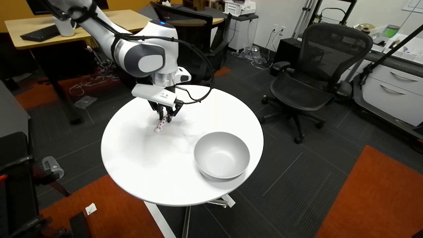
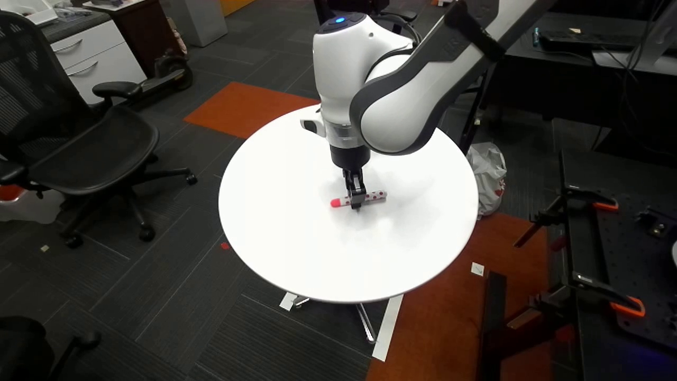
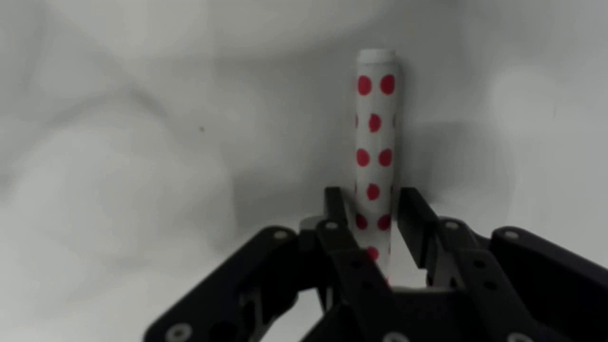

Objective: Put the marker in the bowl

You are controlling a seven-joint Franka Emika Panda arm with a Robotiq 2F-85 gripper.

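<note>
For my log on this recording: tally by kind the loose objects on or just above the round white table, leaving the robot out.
Red-dotted marker: 1
Light grey bowl: 1
Total: 2

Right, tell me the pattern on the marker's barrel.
The marker's barrel is white with red dots, clearest in the wrist view.
</note>
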